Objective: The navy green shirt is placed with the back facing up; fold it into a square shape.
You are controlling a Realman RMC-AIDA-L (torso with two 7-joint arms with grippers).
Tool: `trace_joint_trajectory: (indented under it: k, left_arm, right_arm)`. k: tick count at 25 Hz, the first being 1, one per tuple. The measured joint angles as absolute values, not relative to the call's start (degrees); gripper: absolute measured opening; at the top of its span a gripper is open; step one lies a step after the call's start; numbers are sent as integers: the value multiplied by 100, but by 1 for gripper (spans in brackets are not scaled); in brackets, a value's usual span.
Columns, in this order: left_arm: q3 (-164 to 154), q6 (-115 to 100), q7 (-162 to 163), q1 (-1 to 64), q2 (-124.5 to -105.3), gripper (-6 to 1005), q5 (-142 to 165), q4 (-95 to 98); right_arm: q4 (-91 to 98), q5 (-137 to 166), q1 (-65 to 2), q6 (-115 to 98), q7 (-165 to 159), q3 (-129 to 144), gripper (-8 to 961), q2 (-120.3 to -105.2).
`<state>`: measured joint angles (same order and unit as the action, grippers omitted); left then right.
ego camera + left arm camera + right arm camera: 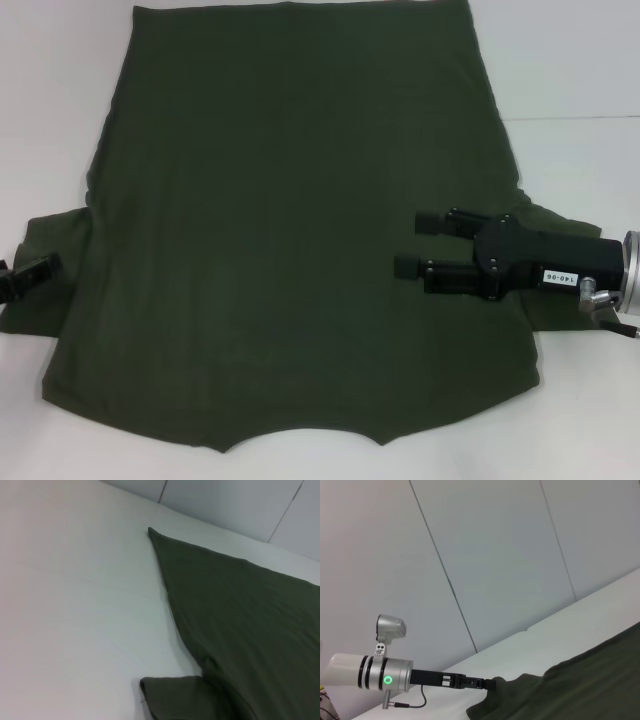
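Shirt (pixel 290 230) lies flat, plain side up, on white counter (pixel 570 60), neck end nearest the camera.
R gripper (pixel 407 243) sits over shirt's right part by the sleeve, fingers wide apart, holding nothing. L gripper (pixel 30 272) at left sleeve edge; can't tell if open or closed.

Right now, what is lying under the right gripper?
Under the right gripper lies the navy green shirt, near its right sleeve. The shirt hides whatever is beneath it; the white table shows around it.
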<state>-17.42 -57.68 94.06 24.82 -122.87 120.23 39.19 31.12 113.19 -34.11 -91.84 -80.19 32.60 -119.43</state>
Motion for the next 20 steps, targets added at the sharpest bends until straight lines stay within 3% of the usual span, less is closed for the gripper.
trace_joint_trajectory:
  k: [20]
  left_arm:
    - [-1811,-5779,9327,2469,-12305,879,12101,3834]
  right_arm:
    - [3103,11311,-3410,-9201,-8016,3265,914,-11953]
